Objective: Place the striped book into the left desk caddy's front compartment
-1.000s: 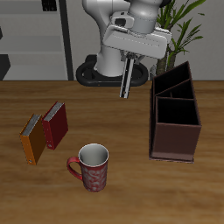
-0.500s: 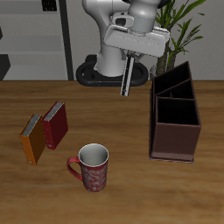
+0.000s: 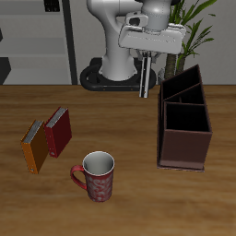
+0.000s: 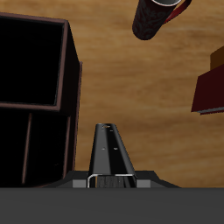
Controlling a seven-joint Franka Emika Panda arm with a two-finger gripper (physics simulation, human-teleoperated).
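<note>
1. Striped book (image 3: 145, 76) hanging upright in the air, long axis vertical, thin edge toward the exterior camera, lower end pointing down at the surface (image 3: 129, 198) but clear of it.
2. Gripped at its top end by the gripper (image 3: 146, 57); fingers (image 3: 141, 58) closed on the book, seen just under the white hand body.
3. Book just beside the left desk caddy (image 3: 184, 124), at the caddy's rear outer corner and outside its walls, not over any compartment.
4. Against the frame from half a second ago: book and hand shifted sideways toward the caddy, and the book now hangs straight rather than slightly slanted as before. Caddy, mug (image 3: 95, 175), red book (image 3: 58, 132) and orange book (image 3: 34, 146) unchanged in place.
5. Exterior view only: the full height of the striped book, the arm above it, the caddy's sloped taller back, and the two other books standing side by side well apart from the caddy, nearer the mug.
6. Wrist view only: a look down the striped book's (image 4: 111, 155) dark narrow edge, running away from the camera, with the caddy's (image 4: 72, 61) dark open compartment and its wall close alongside; the mug (image 4: 158, 17) and red book (image 4: 210, 92) farther off across the wooden surface.
</note>
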